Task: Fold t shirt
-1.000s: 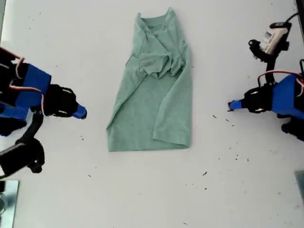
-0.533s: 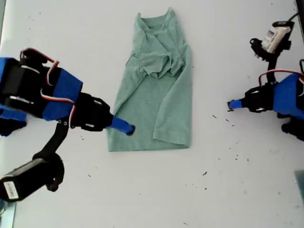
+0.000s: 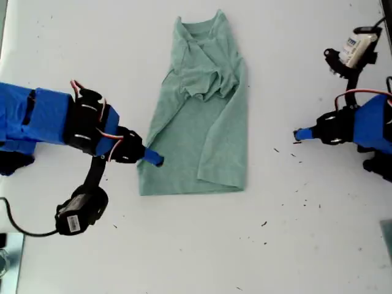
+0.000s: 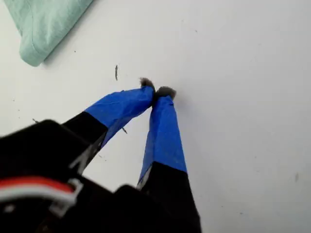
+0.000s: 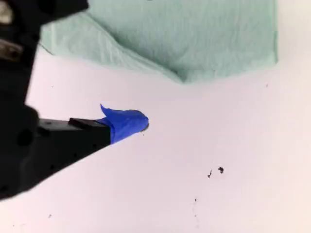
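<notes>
The t shirt (image 3: 202, 122) lies partly folded, flat on the white table (image 3: 318, 245). My second claw (image 3: 156, 160) is at its edge on the exterior view's left; I cannot tell its state. My first claw (image 4: 158, 91), pressed together and empty, sits well apart.

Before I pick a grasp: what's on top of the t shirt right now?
Only its own cloth: the t shirt has its sides folded inward over its body, with a sleeve bunched below the collar. What lies beneath those folds is covered.
</notes>
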{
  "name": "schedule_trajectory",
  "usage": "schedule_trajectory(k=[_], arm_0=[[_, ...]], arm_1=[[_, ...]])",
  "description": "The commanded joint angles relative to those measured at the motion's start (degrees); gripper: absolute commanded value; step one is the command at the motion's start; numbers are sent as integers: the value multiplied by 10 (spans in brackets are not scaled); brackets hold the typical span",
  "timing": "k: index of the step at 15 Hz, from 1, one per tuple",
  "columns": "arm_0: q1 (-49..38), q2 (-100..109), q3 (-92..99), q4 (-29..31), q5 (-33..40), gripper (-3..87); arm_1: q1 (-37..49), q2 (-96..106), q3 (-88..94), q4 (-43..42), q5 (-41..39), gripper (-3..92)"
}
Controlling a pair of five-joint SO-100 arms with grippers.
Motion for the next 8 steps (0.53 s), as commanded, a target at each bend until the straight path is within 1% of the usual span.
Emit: schedule_trajectory(k=[1,3,4,5,6,7,8], arm_0=[[-25,-16,93,-135,16,351],[-5,-79,88,-204,32,294],[6,-126,72,-232,25,170],[21,-155,50,-233,11,26],[33,-135,25,-209,-3,-3],[37,-93,-12,-151,-17,-3],[31,-45,-55,-74,-30,-3]], arm_1=[[-15,11,27,3,11,24],[-16,11,27,4,11,24],[-16,11,28,4,11,24],[-17,11,28,4,11,24],[-17,11,28,4,12,24],[-17,11,28,4,12,24],[-17,11,28,4,12,24]])
